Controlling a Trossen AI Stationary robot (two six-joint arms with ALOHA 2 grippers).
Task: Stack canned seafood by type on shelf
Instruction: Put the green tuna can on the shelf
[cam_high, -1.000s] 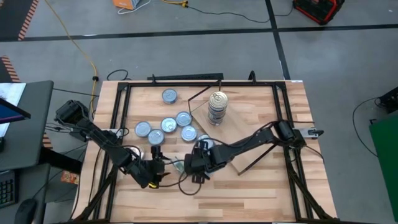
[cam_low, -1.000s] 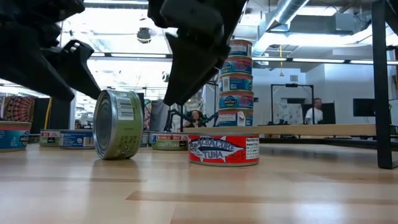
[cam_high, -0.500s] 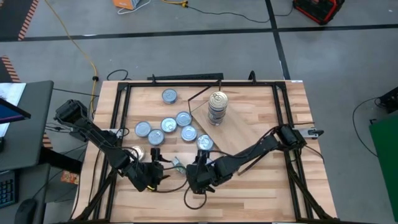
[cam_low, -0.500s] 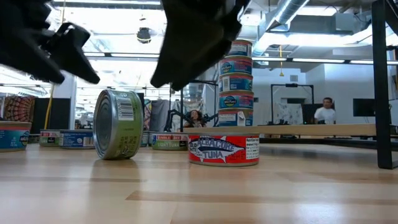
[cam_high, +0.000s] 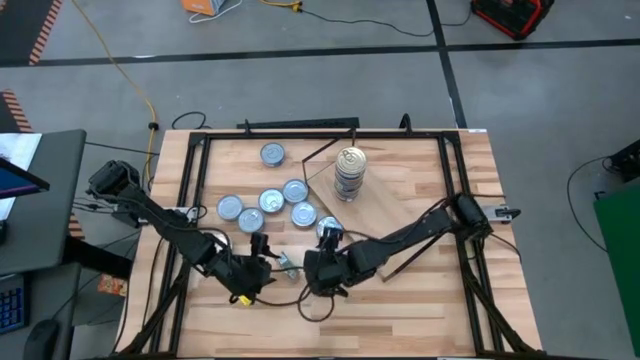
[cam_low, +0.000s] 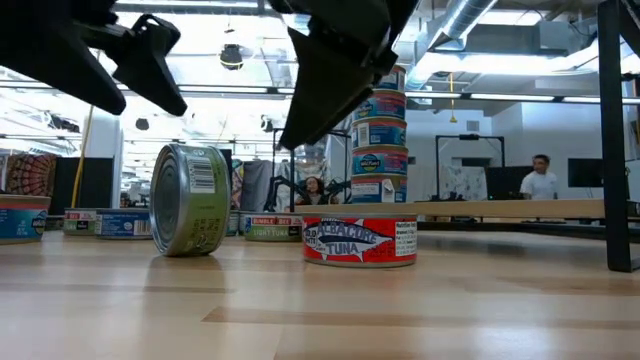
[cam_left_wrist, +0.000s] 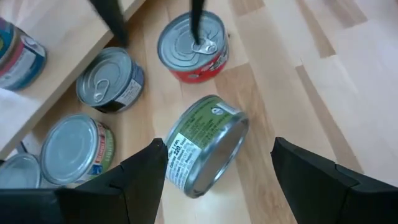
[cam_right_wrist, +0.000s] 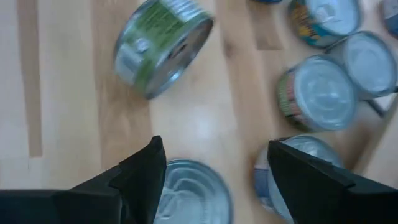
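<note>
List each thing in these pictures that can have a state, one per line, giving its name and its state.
Green-labelled tin: tipped on its edge on the table, held by neither gripper.
Red tuna tin: flat, lid up, beside the green-labelled tin.
Stack of tins: upright on the shelf.
Loose tins: flat, unstacked.
Left gripper: open, over the green-labelled tin.
Right gripper: open, empty.
</note>
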